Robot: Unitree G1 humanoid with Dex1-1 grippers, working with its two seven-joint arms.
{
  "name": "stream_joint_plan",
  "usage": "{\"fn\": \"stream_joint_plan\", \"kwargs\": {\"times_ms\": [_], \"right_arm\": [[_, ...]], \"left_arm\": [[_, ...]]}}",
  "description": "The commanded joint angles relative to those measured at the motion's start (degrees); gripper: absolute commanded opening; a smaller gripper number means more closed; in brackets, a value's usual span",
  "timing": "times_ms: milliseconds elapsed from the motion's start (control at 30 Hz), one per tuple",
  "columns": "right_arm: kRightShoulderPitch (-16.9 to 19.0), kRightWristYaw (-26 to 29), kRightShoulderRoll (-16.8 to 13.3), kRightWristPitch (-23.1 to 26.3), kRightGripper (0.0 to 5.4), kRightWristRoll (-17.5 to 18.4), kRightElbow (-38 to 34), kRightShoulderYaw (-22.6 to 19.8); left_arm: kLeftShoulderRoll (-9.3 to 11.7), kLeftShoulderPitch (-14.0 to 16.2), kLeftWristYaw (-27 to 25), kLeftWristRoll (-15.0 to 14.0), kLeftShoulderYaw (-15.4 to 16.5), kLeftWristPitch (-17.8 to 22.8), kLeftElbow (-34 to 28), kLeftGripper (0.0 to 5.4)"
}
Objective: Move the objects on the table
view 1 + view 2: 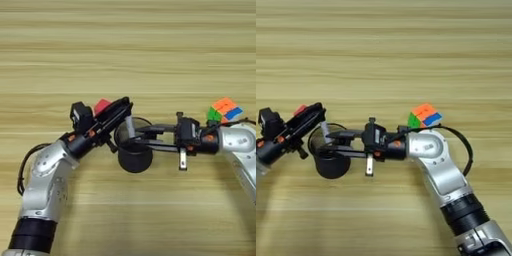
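Left eye view: both grippers at pen cup [134, 156]; puzzle cube [225, 110] right.

Beyond the task's own things and the robot, a puzzle cube shows in either view. The light-wood counter [128, 45] runs out to all four edges of the picture, so no wall, floor or other furniture can be seen around it.
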Motion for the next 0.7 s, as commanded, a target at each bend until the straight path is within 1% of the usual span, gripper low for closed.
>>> {"fn": "stream_joint_plan", "kwargs": {"times_ms": [33,100,167,300,367,433,500,633,700], "right_arm": [[-1.9,-1.0,0.2,2.2,0.78,2.8,-2.8,-2.2],[-2.1,-1.3,0.2,3.2,0.78,4.1,-3.7,-3.0],[-2.3,-1.5,0.3,3.7,0.78,4.9,-4.3,-3.7],[-2.3,-1.5,-0.1,4.9,0.78,7.0,-5.9,-5.2],[-2.4,-1.4,-0.3,5.9,0.78,9.1,-7.4,-6.6],[-2.7,-1.5,-0.6,7.1,0.78,11.4,-9.2,-8.1],[-2.8,-1.5,-1.0,8.1,0.78,13.0,-10.4,-9.3],[-3.1,-1.3,-1.9,9.5,0.78,15.1,-11.6,-11.7],[-3.2,-1.3,-2.1,10.0,0.78,16.0,-11.9,-12.9]], "left_arm": [[0.5,0.6,0.4,-1.1,-0.4,1.1,-4.7,0.62],[0.6,0.7,0.8,-0.9,-0.4,1.0,-6.0,0.62],[0.7,0.8,1.1,-1.6,-0.1,1.3,-7.6,0.62],[0.8,0.6,1.2,-4.5,1.5,1.9,-10.3,0.62],[1.0,0.3,1.0,-5.7,2.3,2.1,-10.3,0.62],[1.1,-0.1,1.2,-5.6,2.9,1.6,-9.7,0.62],[1.1,-0.2,1.2,-6.1,3.4,1.2,-9.8,0.62],[0.9,-0.5,0.8,-9.6,5.4,1.6,-12.0,0.62],[1.1,-0.8,0.8,-10.8,6.1,2.0,-12.2,0.62]]}}
